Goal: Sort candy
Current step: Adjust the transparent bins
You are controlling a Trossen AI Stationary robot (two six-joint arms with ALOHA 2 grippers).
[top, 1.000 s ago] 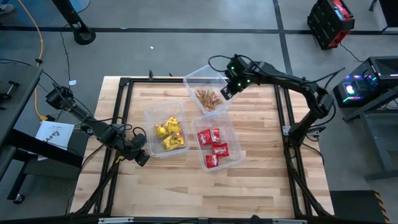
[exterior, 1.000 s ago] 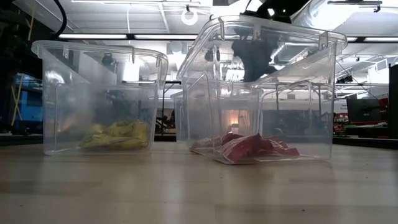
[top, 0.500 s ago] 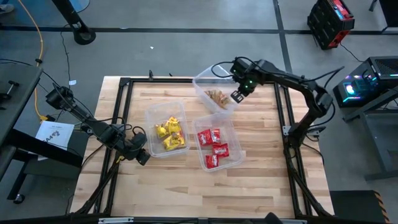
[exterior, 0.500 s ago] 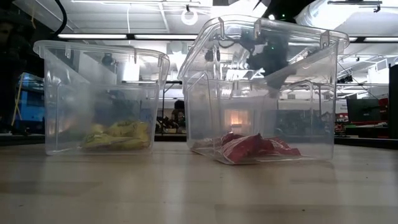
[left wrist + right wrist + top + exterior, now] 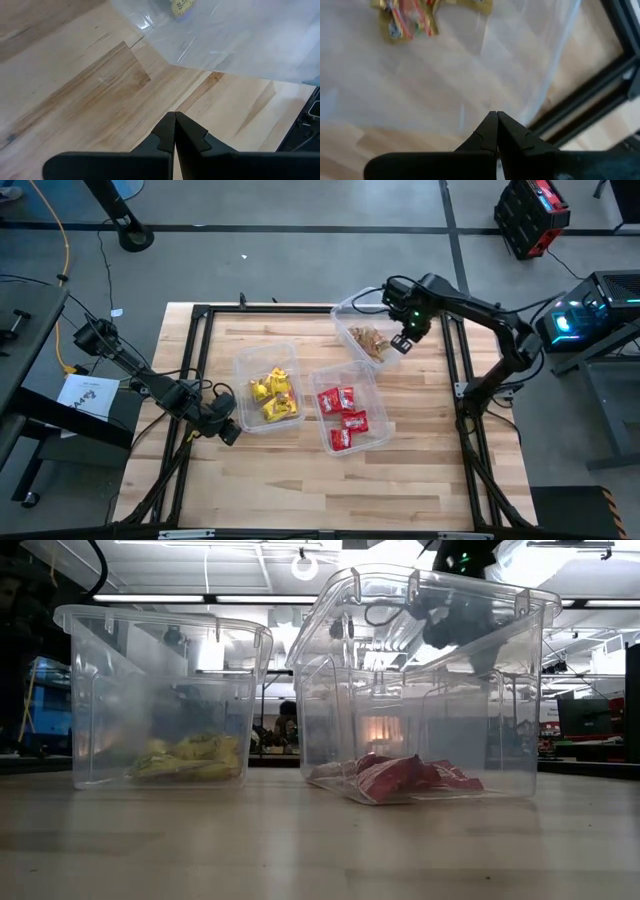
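Three clear tubs stand on the wooden table. The left tub (image 5: 268, 387) has yellow candy (image 5: 190, 758) in it, and the near right tub (image 5: 350, 408) has red candy (image 5: 395, 775). The far tub (image 5: 362, 323) has brown-gold candy (image 5: 372, 340) in it and lies near the far right corner. My right gripper (image 5: 403, 343) is shut at this tub's right side. Through the tub its wrist view shows the brown-gold candy (image 5: 407, 20). My left gripper (image 5: 230, 432) is shut and rests beside the yellow tub's near left corner, touching nothing. My right gripper (image 5: 496, 117) pinches the far tub's thin wall (image 5: 480, 100) between its two fingers, at the rim on the tub's right side (image 5: 393, 347). The fingers come from above, slanting down. Whether the tub's bottom is still on the table I cannot tell.
A black frame (image 5: 455, 360) runs along the table's edges, close to the held tub on the right. Bare wood (image 5: 300, 480) stretches across the near half of the table. The red tub stands just near of the held tub.
My right gripper has moved toward the table's right edge and slightly nearer, taking the brown-gold candy tub with it. The tub has shifted right from the far middle and turned about. The left arm and the other two tubs have kept still.
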